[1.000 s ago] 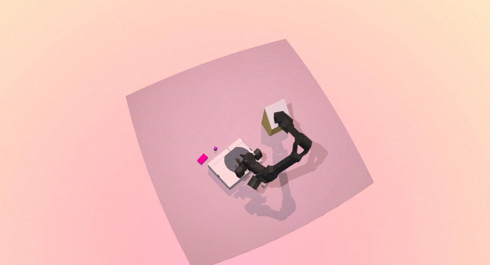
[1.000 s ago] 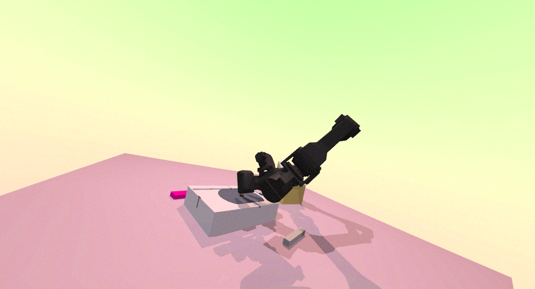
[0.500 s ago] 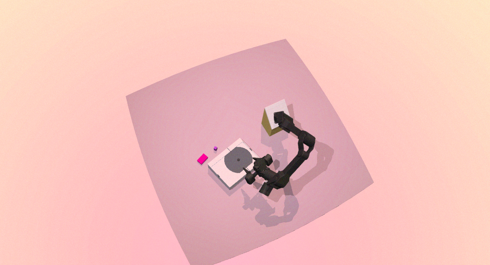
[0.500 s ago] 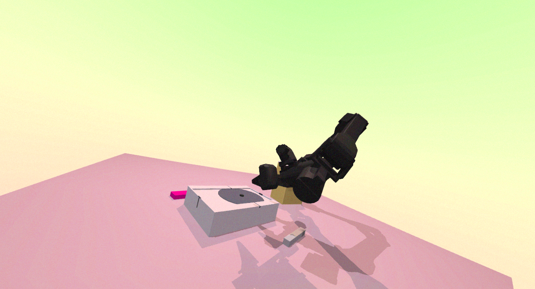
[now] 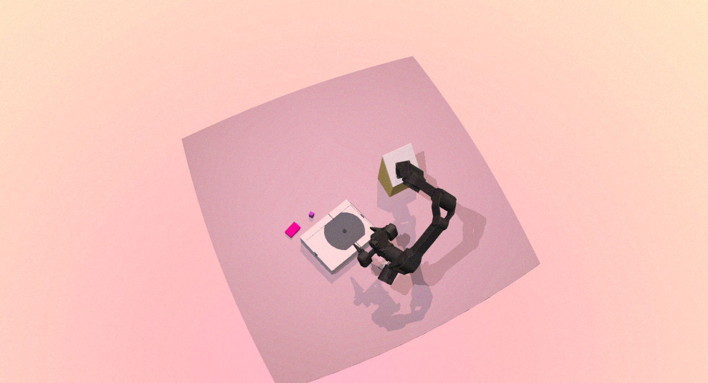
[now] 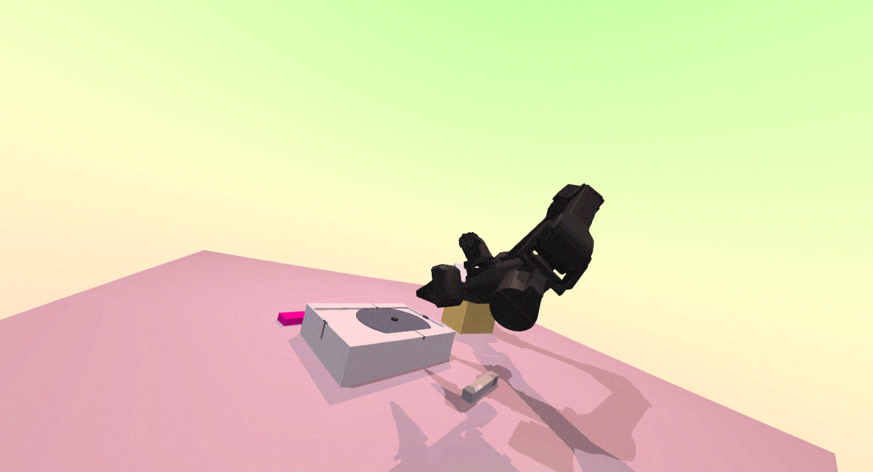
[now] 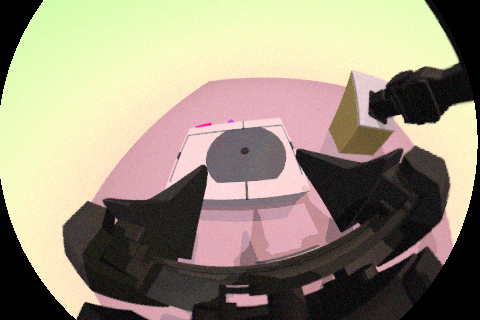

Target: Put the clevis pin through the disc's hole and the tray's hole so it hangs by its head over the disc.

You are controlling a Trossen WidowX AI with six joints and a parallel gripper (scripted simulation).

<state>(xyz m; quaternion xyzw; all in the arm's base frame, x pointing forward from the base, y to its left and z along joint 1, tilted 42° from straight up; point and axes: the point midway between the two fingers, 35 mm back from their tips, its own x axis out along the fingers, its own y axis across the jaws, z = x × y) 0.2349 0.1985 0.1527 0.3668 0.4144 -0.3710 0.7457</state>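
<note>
Gripper (image 5: 363, 236) (image 6: 439, 281) (image 7: 252, 162), one: its two fingers stand wide apart, with nothing between them. In the exterior view it is raised above the level of the tray, its visible parts apart from pin, disc, tray and table.

Table (image 5: 277, 148) (image 6: 183, 322) (image 7: 250, 90), one, pink, supporting all the items below. Arm (image 5: 426, 241) (image 6: 570, 240) (image 7: 417, 97), one, black, bent at its joints. Pedestal block (image 5: 384, 180) (image 6: 466, 318) (image 7: 370, 139), one, tan sides and pale top, located under the arm's mount. Tray (image 5: 324, 254) (image 6: 400, 362) (image 7: 187, 160), one, pale, upright on the table. Disc (image 5: 336, 239) (image 6: 378, 322) (image 7: 225, 160), one, dark grey, lying flat in the tray.

Small loose blocks, three in number: one grey bar (image 5: 382, 267) (image 6: 480, 387) lying near the tray, mostly covered by the arm in the top view; one magenta block (image 5: 292, 229) (image 6: 290, 318) (image 7: 203, 125) beside the tray; one purple cube (image 5: 311, 214) (image 7: 230, 121) near the magenta block.

Pin (image 5: 344, 231) (image 6: 394, 318) (image 7: 244, 150), one: its small, dark, round head shows at the disc's middle, over the hole. The shank is hidden; its seating below the disc cannot be verified.
</note>
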